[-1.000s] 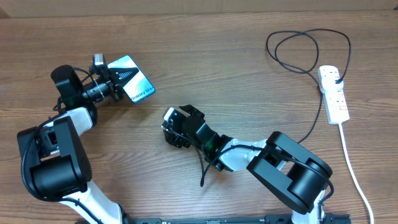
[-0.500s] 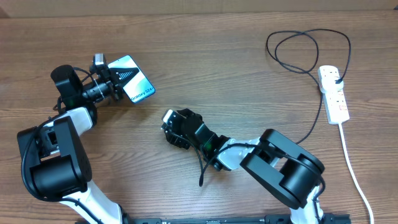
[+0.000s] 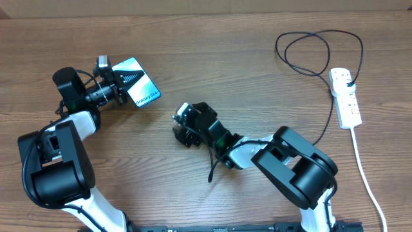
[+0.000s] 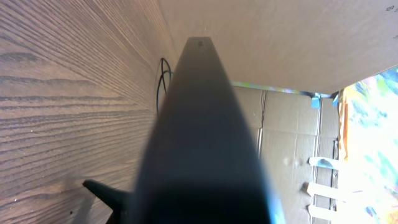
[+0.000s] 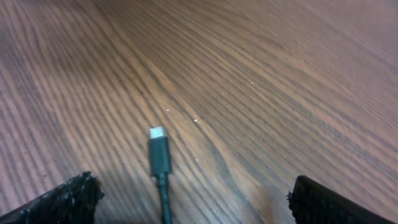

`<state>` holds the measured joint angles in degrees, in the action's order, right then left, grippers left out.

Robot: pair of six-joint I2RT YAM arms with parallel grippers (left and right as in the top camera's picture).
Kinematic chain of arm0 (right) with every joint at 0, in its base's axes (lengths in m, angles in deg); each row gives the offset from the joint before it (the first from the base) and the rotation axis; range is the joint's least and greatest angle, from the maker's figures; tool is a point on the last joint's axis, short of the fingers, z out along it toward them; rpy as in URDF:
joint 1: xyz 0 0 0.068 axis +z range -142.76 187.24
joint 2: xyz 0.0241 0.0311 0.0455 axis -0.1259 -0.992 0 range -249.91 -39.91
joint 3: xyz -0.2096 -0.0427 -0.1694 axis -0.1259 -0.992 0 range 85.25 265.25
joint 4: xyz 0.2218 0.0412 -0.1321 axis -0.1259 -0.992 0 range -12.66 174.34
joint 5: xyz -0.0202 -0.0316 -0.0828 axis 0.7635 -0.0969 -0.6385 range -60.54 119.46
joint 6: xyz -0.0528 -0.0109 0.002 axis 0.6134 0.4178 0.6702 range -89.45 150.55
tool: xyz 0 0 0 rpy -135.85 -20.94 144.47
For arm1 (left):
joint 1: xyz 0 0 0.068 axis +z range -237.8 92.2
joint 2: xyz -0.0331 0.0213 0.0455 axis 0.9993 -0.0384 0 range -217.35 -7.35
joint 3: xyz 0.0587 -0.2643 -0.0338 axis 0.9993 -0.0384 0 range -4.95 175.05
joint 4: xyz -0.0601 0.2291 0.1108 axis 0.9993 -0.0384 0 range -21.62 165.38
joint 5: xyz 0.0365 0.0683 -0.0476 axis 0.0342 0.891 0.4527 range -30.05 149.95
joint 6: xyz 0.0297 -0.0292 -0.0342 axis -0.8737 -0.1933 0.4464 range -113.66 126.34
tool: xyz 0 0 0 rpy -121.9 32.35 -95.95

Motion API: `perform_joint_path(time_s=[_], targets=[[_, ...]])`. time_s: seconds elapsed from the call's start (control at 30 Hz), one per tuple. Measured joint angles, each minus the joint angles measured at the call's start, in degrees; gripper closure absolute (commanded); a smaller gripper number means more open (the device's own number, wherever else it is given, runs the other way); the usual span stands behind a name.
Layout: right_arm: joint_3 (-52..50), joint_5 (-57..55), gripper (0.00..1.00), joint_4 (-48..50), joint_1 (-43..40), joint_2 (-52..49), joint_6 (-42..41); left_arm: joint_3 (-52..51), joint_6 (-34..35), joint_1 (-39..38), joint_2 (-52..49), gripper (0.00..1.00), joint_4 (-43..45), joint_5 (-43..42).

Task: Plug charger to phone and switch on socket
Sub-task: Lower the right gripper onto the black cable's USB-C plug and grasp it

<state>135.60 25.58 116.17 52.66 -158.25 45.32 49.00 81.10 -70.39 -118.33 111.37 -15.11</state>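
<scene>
Wherever visible — wood-grain table (image 3: 244, 71), cardboard boxes (image 4: 286, 140) beyond.

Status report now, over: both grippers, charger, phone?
Left gripper: jaws shut on phone. Right gripper: jaws open above charger connector, which lies loose on table. No obstacle seen between connector and phone.
</scene>
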Motion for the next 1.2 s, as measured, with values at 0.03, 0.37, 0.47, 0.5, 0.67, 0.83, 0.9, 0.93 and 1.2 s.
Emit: perform_joint_path(time_s=[0.03, 0.37, 0.47, 0.5, 0.67, 0.83, 0.9, 0.93, 1.2], targets=[[0.26, 0.13, 0.0, -1.14, -0.15, 0.13, -0.66, 0.0, 0.0, 0.0, 0.0, 0.96, 0.02, 0.0], [9.03, 2.99, 0.0, -31.87, -0.28, 5.46, -2.54, 0.0, 0.0, 0.0, 0.0, 0.96, 0.02, -0.22], [13.33, 5.95, 0.0, -39.95, -0.28, 5.31, -2.21, 0.0, -0.02, 0.0, 0.0, 0.96, 0.02, -0.28], [14.12, 7.04, 0.0, -40.41, -0.28, 5.25, -2.08, 0.0, -0.02, 0.0, 0.0, 0.96, 0.02, -0.24], [15.34, 8.96, 0.0, -38.07, -0.28, 5.25, -1.99, 0.0, -0.02, 0.0, 0.0, 0.96, 0.0, 0.07], [15.34, 9.11, 0.09, -35.01, -0.44, 3.72, -1.77, 0.0, -0.28, 0.81, 0.0, 0.96, 0.02, 0.81], [15.34, 8.9, 0.14, -33.81, -0.46, 2.69, -1.57, 0.0, -0.44, 1.68, 0.0, 0.96, 0.0, 1.03], [15.34, 8.68, 0.15, -33.38, -0.46, 2.21, -1.57, 0.0, -0.46, 2.05, 0.0, 0.96, 0.0, 1.16], [18.12, 6.6, 0.34, -32.74, -0.63, -1.25, -1.31, 0.0, -1.51, 4.0, 0.0, 0.96, 0.02, 1.16]])
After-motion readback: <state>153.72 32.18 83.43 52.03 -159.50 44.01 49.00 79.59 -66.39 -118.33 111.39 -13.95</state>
